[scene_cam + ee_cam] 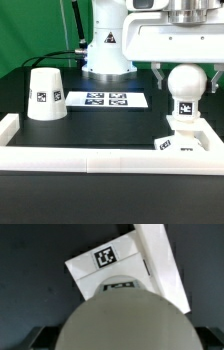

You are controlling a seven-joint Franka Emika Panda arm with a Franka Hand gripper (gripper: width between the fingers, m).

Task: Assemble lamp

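Exterior view shows us the bulb (186,92) standing upright on the base (186,143) at the exterior view's right, just beside the white rail (100,160) along the near edge of the counter (100,130). The end effector (186,76) has a finger either side of the bulb's round head (whether they pinch it, we cannot tell). The shade (45,95) sits well apart at the exterior view's left, with the marker board (105,100) between.
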